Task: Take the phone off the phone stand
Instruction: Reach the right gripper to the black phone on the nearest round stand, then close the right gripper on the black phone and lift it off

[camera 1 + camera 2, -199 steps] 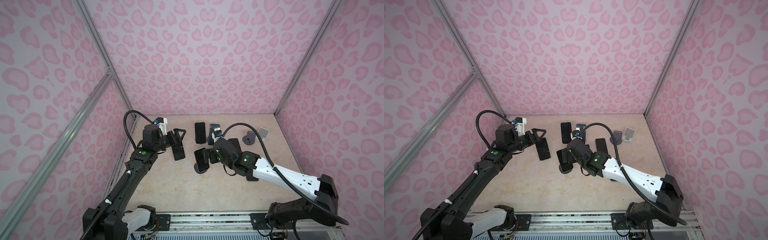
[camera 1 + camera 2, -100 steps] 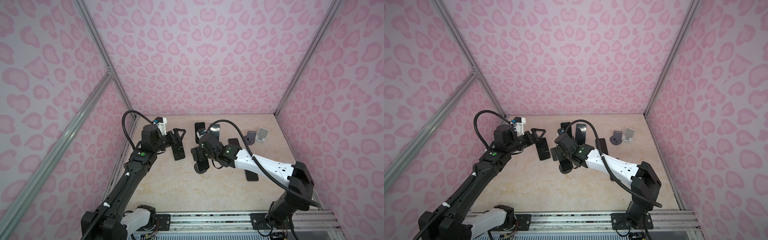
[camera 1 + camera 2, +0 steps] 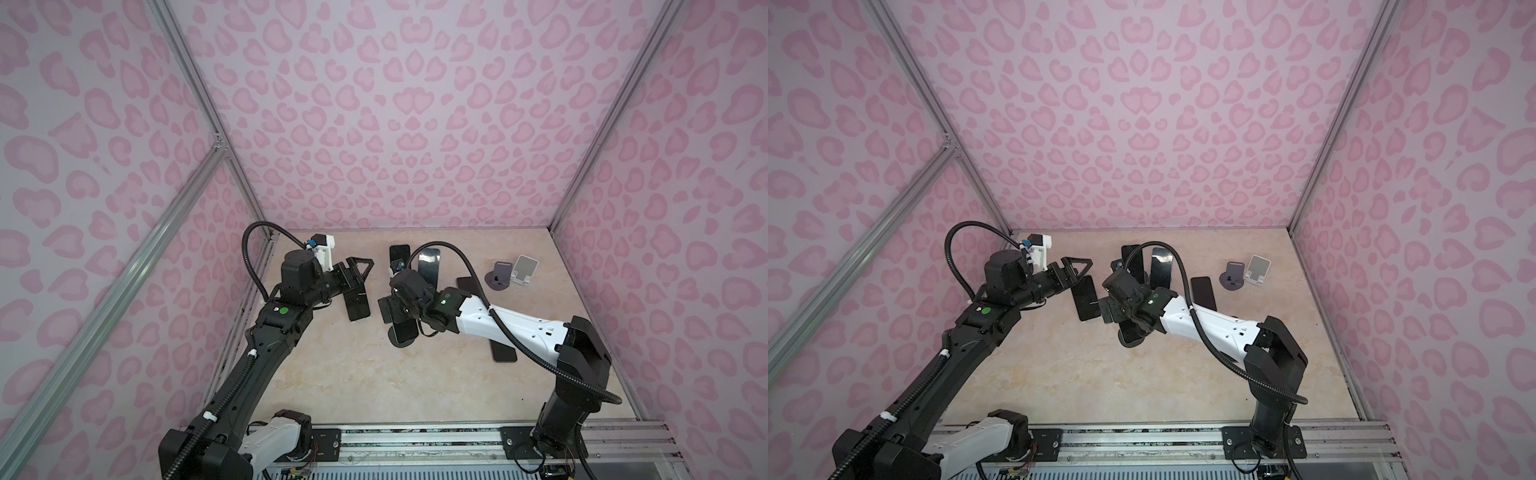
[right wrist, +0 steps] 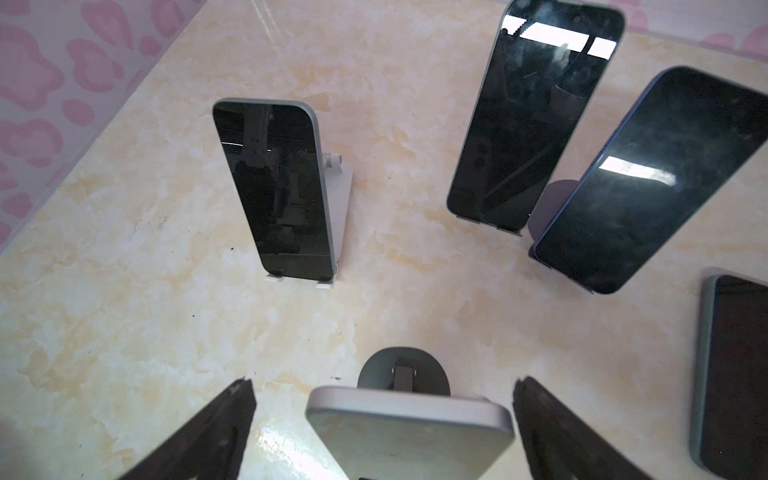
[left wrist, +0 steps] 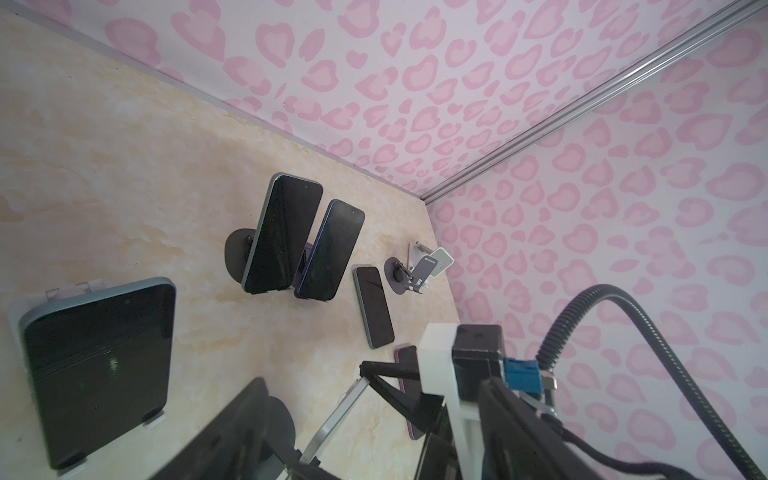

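Right wrist: phone (image 4: 409, 432) upright on stand (image 4: 374, 374)

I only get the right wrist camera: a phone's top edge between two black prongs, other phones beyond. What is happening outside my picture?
Observer: A second arm is there too: the left gripper hangs close to the top of the phone on the white folding stand.
Operator: Is every stand holding a phone?
Observer: No. Near the back right corner a dark round-based stand and a small white stand are both empty.
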